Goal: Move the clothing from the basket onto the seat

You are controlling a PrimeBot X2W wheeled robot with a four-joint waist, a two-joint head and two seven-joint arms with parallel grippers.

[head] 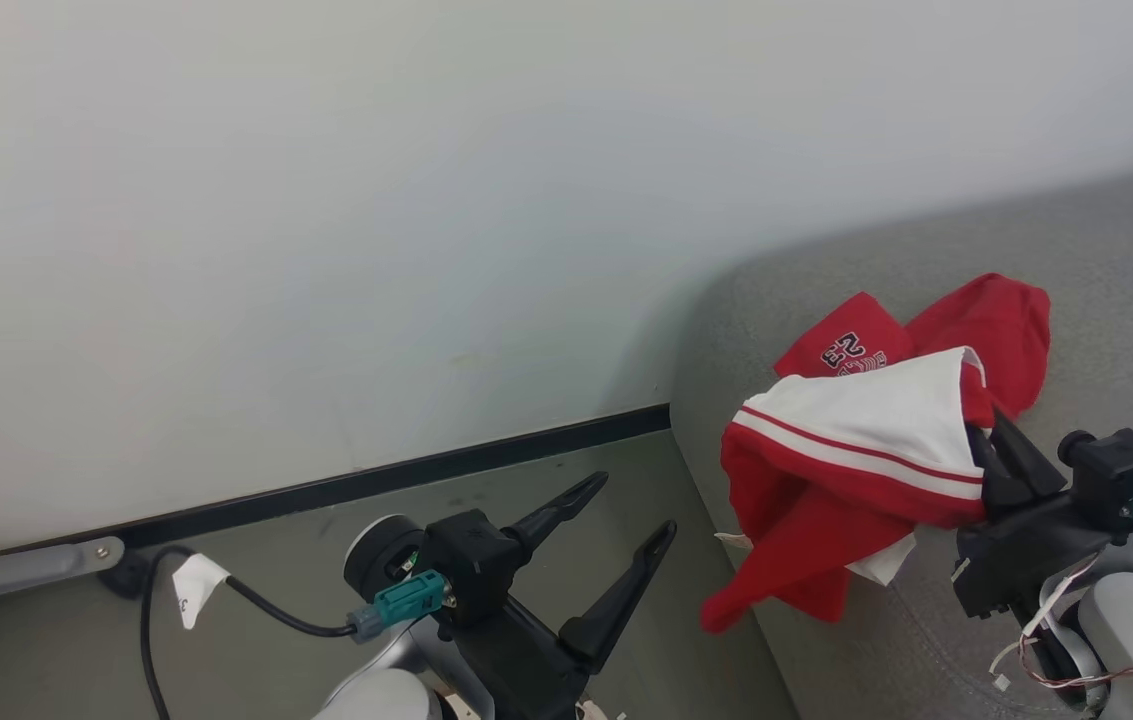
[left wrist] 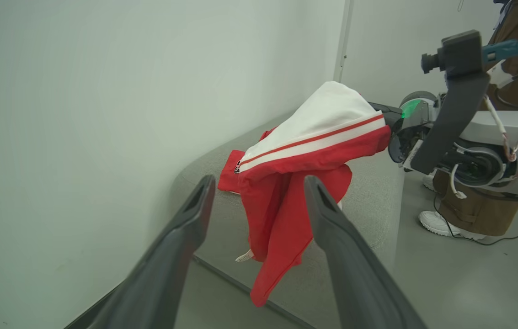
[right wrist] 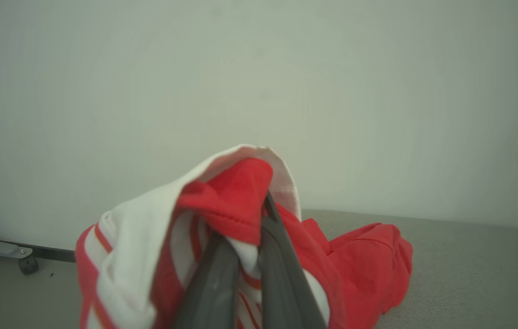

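My right gripper (head: 984, 452) is shut on a red garment with a white panel and red stripes (head: 856, 440), held up over the left edge of the grey seat (head: 1106, 260); its red tail hangs down past the seat's corner. In the right wrist view the fingers (right wrist: 281, 269) vanish into this bunched cloth (right wrist: 149, 237). A second red garment (head: 986, 320) with navy-and-white lettering lies on the seat behind it. My left gripper (head: 626, 510) is open over the floor, left of the seat, nothing between its fingers (left wrist: 194, 205). The basket is out of view.
A pale wall with a black baseboard (head: 376, 480) runs behind the seat. A black cable with a white tag (head: 194, 588) hangs from the teal plug of my left wrist camera. A person's brown trousers and white shoe (left wrist: 441, 224) stand beyond my right arm.
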